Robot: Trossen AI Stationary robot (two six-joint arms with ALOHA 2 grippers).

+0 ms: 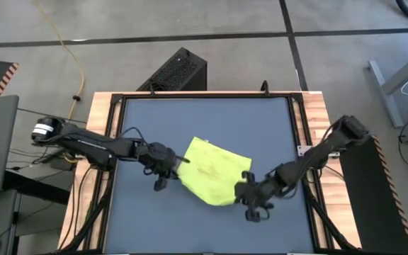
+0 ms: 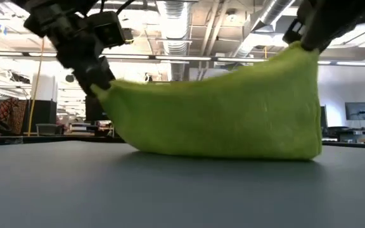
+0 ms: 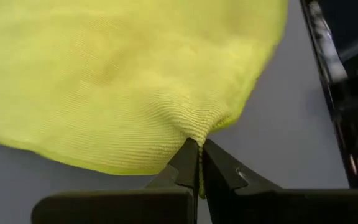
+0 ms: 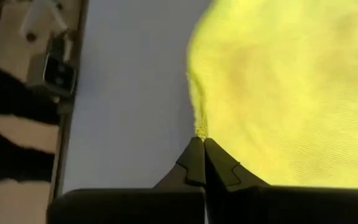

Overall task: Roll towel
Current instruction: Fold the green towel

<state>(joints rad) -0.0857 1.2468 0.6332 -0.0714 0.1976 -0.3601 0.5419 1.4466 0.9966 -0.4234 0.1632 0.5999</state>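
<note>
The lime yellow-green towel sits near the middle of the grey table, held up at two ends. My left gripper is shut on its left end and my right gripper is shut on its near right end. In the low view the towel hangs like a sagging sheet between the two grippers. Its lower edge rests on the table. My left gripper pinches a puckered corner of the towel between its two fingertips, slanting down from the table's left. The corner is lifted and the cloth fans out from it. My right gripper pinches the towel's corner at its fingertips, slanting down from the right. That end is raised higher than the left one.
A black frame and wooden side boards border the grey table. A black box stands on the floor beyond the far edge. Bare grey surface lies all around the towel.
</note>
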